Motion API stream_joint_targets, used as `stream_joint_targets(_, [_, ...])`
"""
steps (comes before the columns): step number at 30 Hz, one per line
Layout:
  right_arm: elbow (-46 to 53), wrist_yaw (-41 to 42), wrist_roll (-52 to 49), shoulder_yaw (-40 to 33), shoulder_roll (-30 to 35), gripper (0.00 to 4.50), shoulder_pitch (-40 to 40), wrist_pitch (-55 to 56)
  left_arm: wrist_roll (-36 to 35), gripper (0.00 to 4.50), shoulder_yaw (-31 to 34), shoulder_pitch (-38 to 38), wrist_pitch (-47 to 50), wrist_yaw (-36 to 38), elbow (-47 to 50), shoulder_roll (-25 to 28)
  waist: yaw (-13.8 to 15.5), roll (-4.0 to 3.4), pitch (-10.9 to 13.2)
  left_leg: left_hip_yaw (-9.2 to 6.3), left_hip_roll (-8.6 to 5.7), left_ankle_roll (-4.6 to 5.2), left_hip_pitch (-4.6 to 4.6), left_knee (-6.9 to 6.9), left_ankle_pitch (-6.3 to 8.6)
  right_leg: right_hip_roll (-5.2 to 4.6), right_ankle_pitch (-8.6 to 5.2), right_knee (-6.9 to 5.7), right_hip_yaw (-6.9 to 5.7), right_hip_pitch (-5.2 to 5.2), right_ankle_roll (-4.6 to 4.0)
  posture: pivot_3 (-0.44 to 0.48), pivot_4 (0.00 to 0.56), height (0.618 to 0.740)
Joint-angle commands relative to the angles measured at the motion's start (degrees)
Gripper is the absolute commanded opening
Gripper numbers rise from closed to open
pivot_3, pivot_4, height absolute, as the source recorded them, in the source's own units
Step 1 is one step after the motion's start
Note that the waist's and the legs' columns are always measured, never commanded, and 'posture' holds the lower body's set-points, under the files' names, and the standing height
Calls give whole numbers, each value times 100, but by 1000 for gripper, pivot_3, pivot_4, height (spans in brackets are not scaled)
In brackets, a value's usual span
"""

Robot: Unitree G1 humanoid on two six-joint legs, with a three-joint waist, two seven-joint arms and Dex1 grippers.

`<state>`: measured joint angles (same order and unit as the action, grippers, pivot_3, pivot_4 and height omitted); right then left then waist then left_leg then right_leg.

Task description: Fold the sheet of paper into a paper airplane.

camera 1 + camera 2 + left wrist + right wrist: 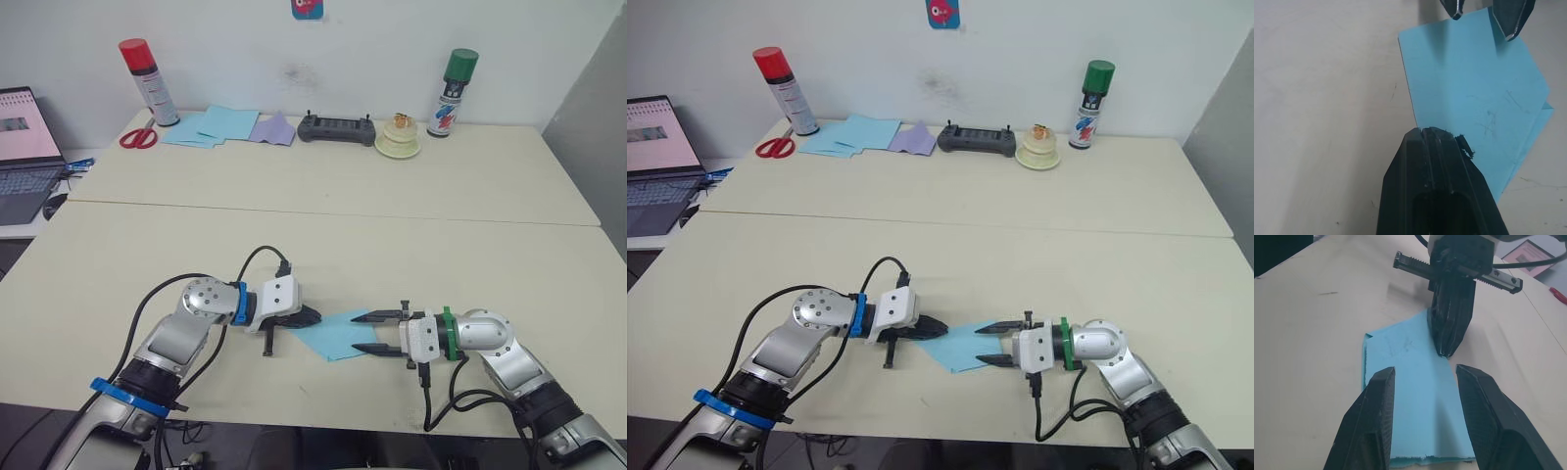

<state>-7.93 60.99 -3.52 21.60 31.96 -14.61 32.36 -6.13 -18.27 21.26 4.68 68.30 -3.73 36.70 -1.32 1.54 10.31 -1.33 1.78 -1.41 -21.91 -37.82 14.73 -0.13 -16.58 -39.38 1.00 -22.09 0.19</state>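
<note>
The sheet of paper lies flat near the front edge of the table, between the two grippers, already doubled over with a folded edge on one side. The left gripper has its fingers pressed together, tip down on the near corner of the sheet, pinning rather than pinching it. The right gripper stands spread — its fingers straddle the opposite end, holding nothing. The paper looks thin, light and limp; likely to slide on the smooth top, so it wants one point held down while an edge or corner is lifted — not the middle
</note>
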Motion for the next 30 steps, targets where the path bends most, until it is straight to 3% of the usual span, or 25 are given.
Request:
stream_joint_targets(1, [245,170,-176,-55,172,2015,76,234,153,0,-94,-44,57,31,-17,45,-1,0,0,0,0,0,0,0,0,0,0,0,0,0,0,0,150,740])
stream_joint_targets(14, [-15,-24,-53,-141,230,2015,107,228,162,0,-98,5,69,6,-58,9,-4,0,0,0,1,0,0,0,0,0,1,2,0,0,1,0,150,740])
stream_joint_targets(23, [165,-115,-132,-51,-76,2015,-4,-2,162,0,-120,41,62,22,-90,-15,-5,0,0,-1,2,0,0,0,0,0,1,1,0,0,1,0,150,740])
stream_joint_targets(30, [-263,-164,302,155,-398,2015,-382,312,179,0,-127,80,37,8,-144,-44,-2,-1,1,-1,1,0,0,-1,0,0,2,-1,-1,0,2,0,150,740])
